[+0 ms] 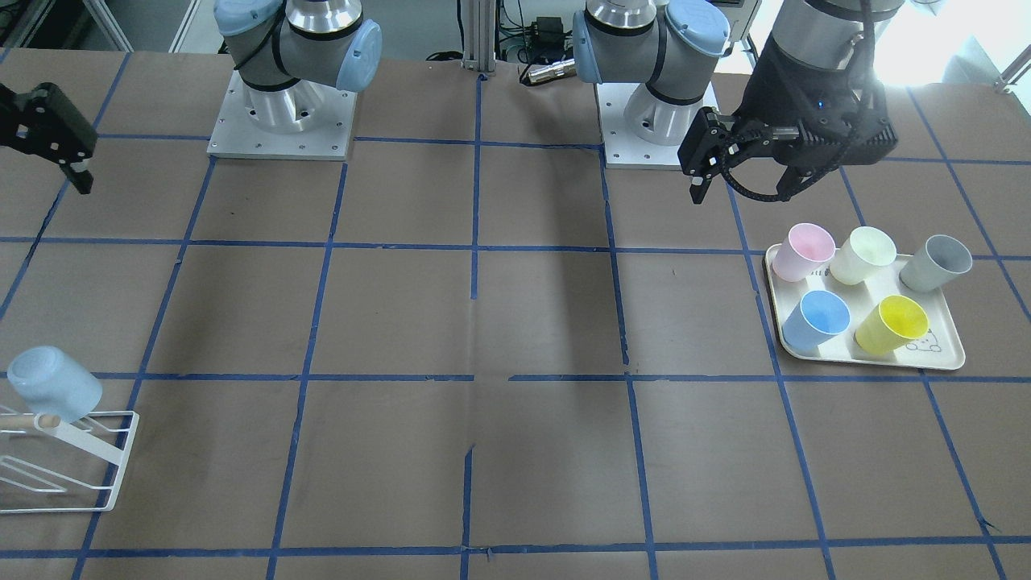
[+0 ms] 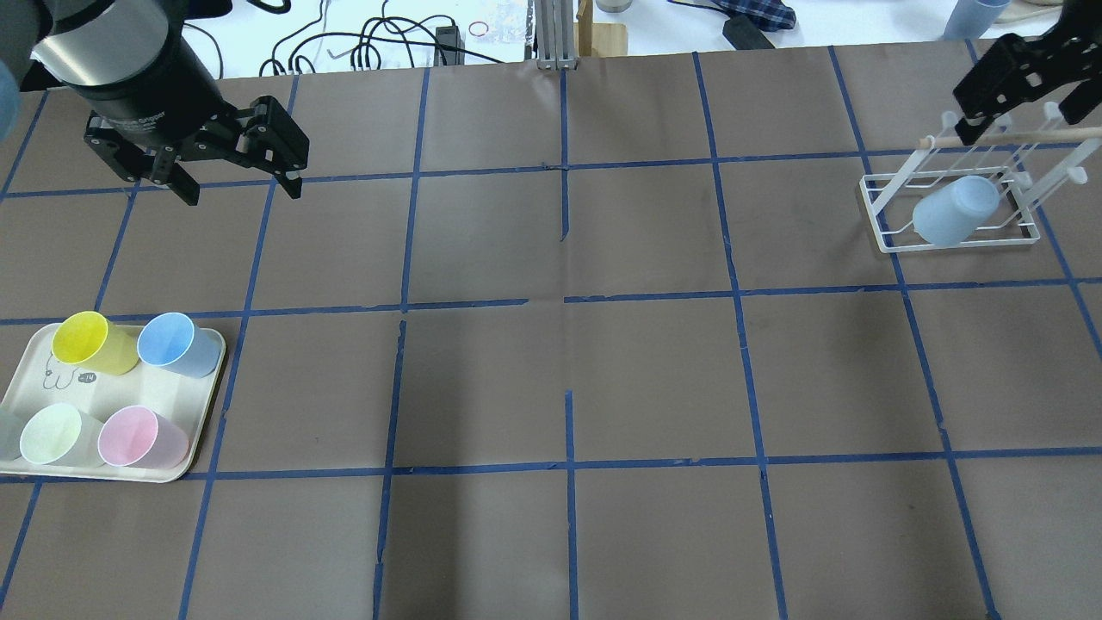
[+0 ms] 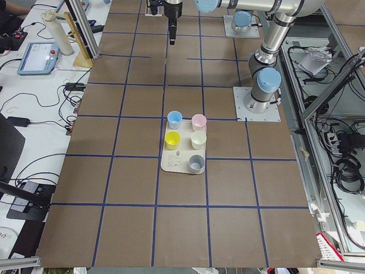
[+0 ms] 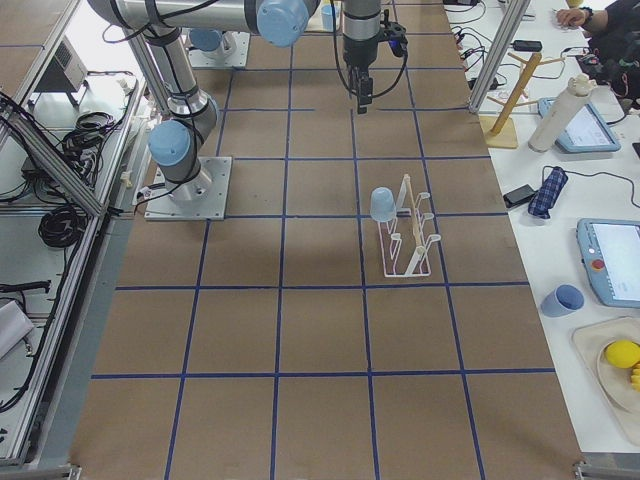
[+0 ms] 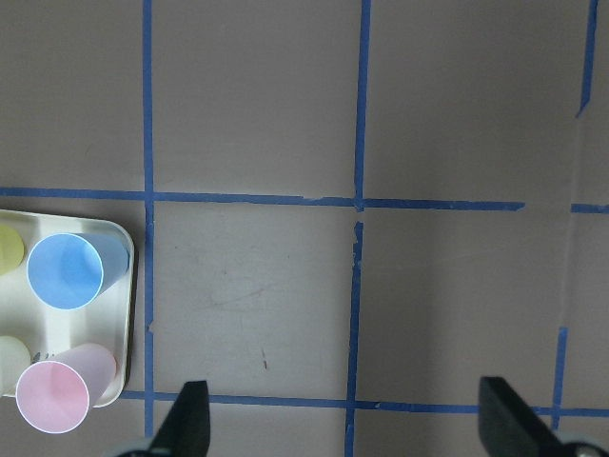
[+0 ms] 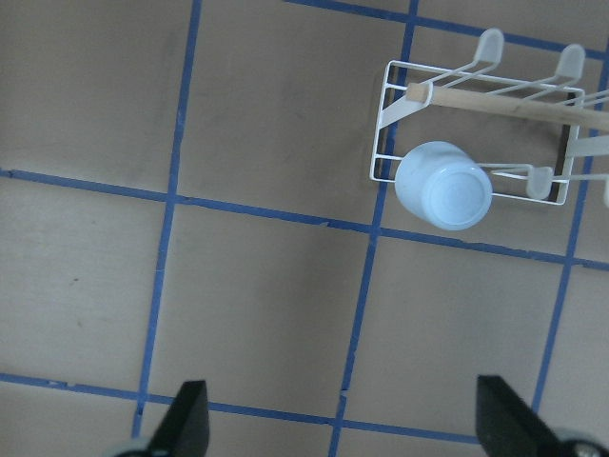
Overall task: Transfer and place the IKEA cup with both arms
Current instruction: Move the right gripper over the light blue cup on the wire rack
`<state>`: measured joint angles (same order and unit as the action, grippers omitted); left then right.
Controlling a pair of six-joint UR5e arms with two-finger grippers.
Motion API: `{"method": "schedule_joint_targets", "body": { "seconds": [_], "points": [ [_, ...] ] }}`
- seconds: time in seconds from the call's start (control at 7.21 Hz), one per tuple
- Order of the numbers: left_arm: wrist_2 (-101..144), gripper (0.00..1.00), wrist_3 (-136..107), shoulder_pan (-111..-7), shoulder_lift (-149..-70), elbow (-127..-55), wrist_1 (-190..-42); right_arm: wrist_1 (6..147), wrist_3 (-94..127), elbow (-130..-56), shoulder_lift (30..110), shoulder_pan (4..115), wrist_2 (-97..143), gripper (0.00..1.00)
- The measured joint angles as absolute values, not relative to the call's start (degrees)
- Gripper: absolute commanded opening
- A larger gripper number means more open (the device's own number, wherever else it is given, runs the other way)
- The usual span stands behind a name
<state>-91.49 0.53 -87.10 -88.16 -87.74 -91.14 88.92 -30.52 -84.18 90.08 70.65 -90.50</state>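
Both same build. left arm (image 1: 644,48) and right arm (image 1: 290,40): grey-silver tube links, light blue round joint caps, thin black cable across the shoulder joints. Each sits on a square silver base plate (image 1: 282,133) with small screws round the edge. left gripper (image 2: 242,191) and right gripper (image 2: 1020,119): black, 2 fingers, exposed linkage bars. Left wrist housing is black with white lettering, 1 blue LED (image 1: 820,103) and a ribbed black cable (image 1: 745,189).

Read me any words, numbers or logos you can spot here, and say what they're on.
None can be read for certain.
left gripper: pale lettering on its black wrist, too blurred to read.
tray: a line drawing and a small dark tag, too small to read.
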Motion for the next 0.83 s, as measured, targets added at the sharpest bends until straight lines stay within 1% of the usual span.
{"method": "schedule_joint_targets", "body": {
  "seconds": [0.14,0.55,0.83],
  "points": [
    [-91.49,1.0,0.53,-87.1,-88.16,-87.77,-91.14,91.6,-34.03,-84.62,88.39,69.18,-90.6,0.98],
    [-91.49,1.0,0.53,-87.1,-88.16,-87.8,-91.09,100.09,-35.9,-85.74,78.99,68.08,-91.04,0.98],
    [-91.49,1.0,0.55,-87.1,-88.15,-87.8,-91.06,108.08,-36.19,-90.54,76.19,66.85,-90.78,0.98]
  ]
}}
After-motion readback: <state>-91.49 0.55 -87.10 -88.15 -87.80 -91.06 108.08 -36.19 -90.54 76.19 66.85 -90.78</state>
